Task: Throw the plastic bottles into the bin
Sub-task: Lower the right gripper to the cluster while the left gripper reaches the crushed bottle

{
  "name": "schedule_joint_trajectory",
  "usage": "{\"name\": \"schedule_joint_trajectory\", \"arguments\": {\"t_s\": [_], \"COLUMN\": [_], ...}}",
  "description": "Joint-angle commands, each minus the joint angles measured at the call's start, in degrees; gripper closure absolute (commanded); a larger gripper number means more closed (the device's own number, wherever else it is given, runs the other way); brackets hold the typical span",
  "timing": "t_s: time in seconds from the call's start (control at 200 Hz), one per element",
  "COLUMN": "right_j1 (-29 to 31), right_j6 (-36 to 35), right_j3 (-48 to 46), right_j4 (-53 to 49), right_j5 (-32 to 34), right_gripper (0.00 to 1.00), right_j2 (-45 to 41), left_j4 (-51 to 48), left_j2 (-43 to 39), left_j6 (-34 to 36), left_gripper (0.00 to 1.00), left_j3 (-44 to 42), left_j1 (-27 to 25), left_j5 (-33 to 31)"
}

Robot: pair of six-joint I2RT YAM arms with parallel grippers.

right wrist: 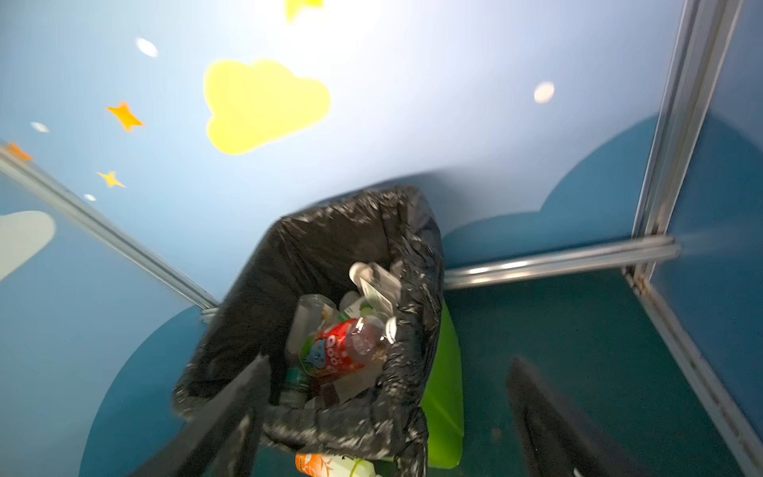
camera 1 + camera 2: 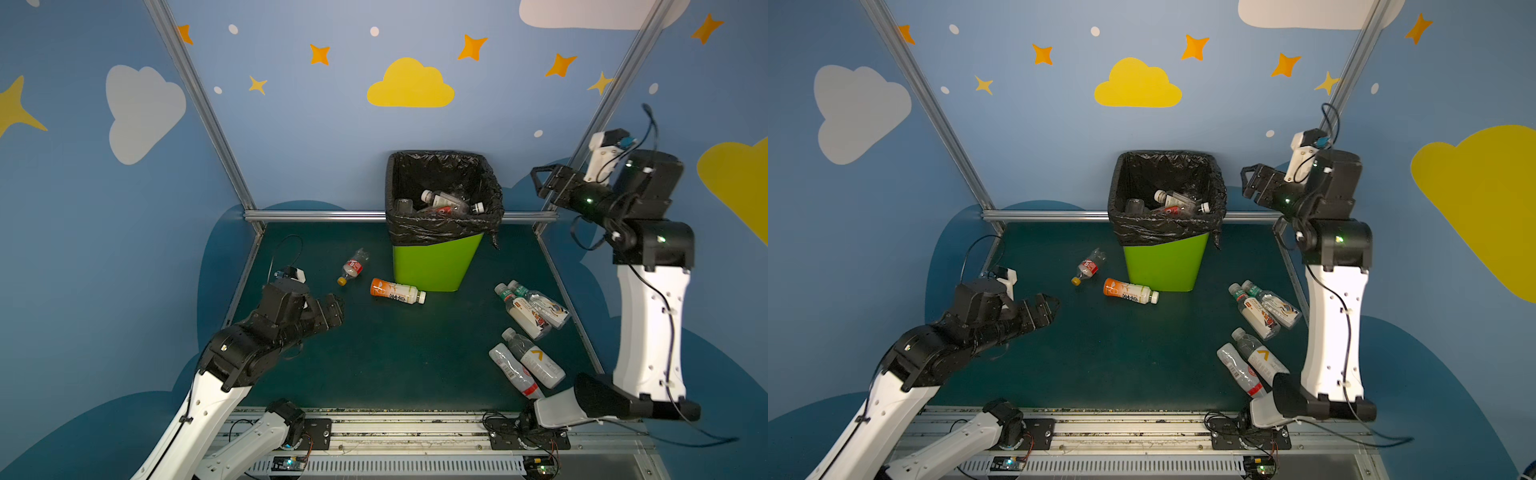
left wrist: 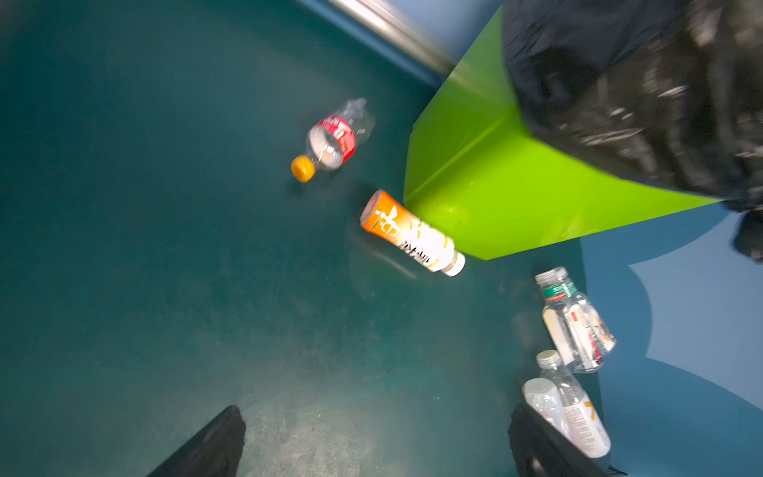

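The lime-green bin (image 2: pixel 436 262) (image 2: pixel 1165 266) with its black bag stands at the back of the mat, with several plastic bottles (image 2: pixel 445 201) (image 1: pixel 338 351) inside. On the mat lie a red-labelled clear bottle (image 2: pixel 353 267) (image 3: pixel 333 138), an orange-and-white bottle (image 2: pixel 397 291) (image 3: pixel 411 233), and two pairs of bottles on the right (image 2: pixel 530 308) (image 2: pixel 527 365). My left gripper (image 2: pixel 334 309) (image 3: pixel 377 417) hovers open and empty over the mat, left of the two nearer bottles. Raised to the right of the bin's rim, my right gripper (image 2: pixel 540 183) (image 1: pixel 388 371) is open and empty.
An aluminium rail (image 2: pixel 316 215) runs behind the bin, and slanted posts (image 2: pixel 557 274) edge the mat on both sides. The arms' base rail (image 2: pixel 395 428) lies along the front. Blue painted walls close in the back and sides.
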Motion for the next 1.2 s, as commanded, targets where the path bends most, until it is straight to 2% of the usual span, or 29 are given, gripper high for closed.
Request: {"name": "schedule_joint_trajectory", "arguments": {"t_s": [0.0, 0.12, 0.22, 0.385, 0.541, 0.696, 0.766, 0.906, 1.192], "right_j1": [0.19, 0.27, 0.41, 2.50, 6.47, 9.59, 10.98, 13.54, 15.94], "right_j6": [-6.51, -10.71, -9.83, -5.72, -3.97, -0.44, -0.11, -0.63, 4.73], "right_j3": [-1.79, -9.86, -20.77, -36.40, -46.68, -55.14, -59.02, -63.16, -69.81], "right_j4": [-4.12, -9.17, -9.73, -10.82, -14.60, -16.62, -16.43, -17.60, -10.92], "right_j5": [0.14, -0.95, -3.15, -9.88, -8.14, -9.26, -10.08, -9.02, -3.39], "right_gripper": [0.11, 0.14, 0.15, 0.20, 0.25, 0.25, 0.25, 0.29, 0.34], "right_j2": [-3.98, -9.35, -15.20, -22.47, -27.56, -32.18, -33.40, -32.40, -31.76], "left_j4": [1.33, 1.48, 1.28, -0.13, 0.21, 6.68, 11.26, 15.48, 10.39], "left_j2": [2.48, 5.07, 6.77, 13.08, 20.51, 24.31, 26.65, 36.01, 61.85], "left_j6": [-1.30, -2.36, -3.08, 4.60, 8.54, 13.57, 15.84, 20.82, 36.85], "left_gripper": [0.00, 0.00, 0.00, 0.00, 0.00, 0.00, 0.00, 0.00, 0.00], "left_j3": [-2.03, -2.12, -2.09, 1.60, 6.20, 6.99, 6.61, 9.54, 29.72], "left_j1": [-0.16, -0.19, -0.17, 0.10, 1.97, 6.25, 9.41, 13.26, 14.12], "left_j5": [0.16, -1.70, -4.79, -9.20, -6.42, -4.75, -1.65, 3.15, -1.50]}}
